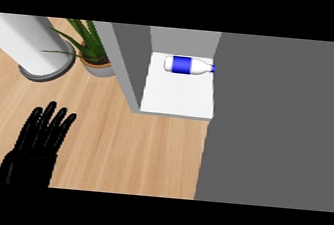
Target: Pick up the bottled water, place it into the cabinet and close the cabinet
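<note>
Bottled water [188,65] lay on its side on the white shelf of the cabinet [179,98], near the back. The placing step appeared complete; the closing step remained, judging by the large grey door panel [280,124] at right. Left hand [38,141] rested open on the wooden counter [129,151], fingers straight, holding nothing. Right hand was not visible.

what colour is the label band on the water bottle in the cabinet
Blue, on a white bottled water with a blue cap, lying on its side; head view shows it.
</note>
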